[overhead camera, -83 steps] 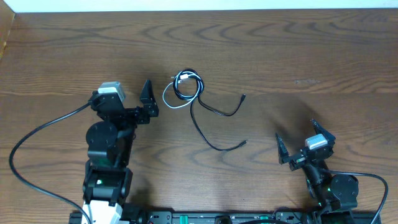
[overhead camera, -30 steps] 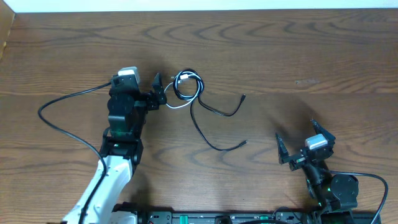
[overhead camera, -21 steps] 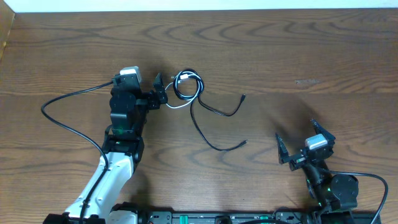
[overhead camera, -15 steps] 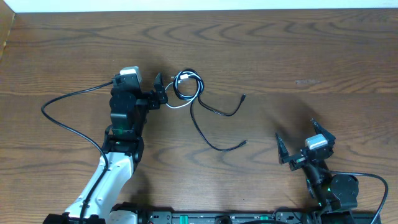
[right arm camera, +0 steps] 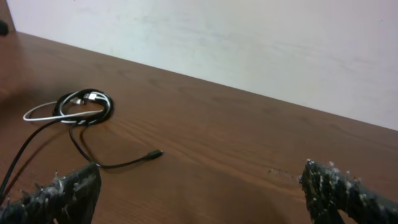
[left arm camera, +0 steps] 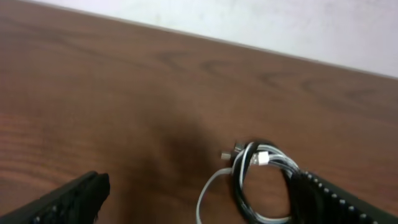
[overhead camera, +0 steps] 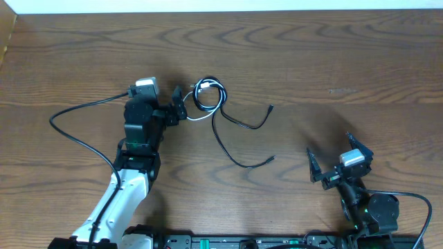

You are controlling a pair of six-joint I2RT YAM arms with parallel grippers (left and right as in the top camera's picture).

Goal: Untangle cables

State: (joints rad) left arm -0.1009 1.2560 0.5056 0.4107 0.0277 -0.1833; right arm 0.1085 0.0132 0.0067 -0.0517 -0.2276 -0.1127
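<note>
Left end effector (overhead camera: 179,104) wide open, empty, just beside the coiled cables (overhead camera: 208,97) on the tabletop (overhead camera: 346,55). Risk: pinching the whole bundle, white loop (overhead camera: 188,115) included, drags the knot instead of separating.

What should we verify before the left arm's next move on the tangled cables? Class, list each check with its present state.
1. Left tool open: ok.
2. Coiled bundle lies just to the right of the left tool: ok.
3. A cable gripped by either tool: not ok, none held.
4. Right tool open and away from the cables: ok.
5. Black tails spread out loose: ok.
6. Which strand lies over which inside the coil: cannot tell.
</note>
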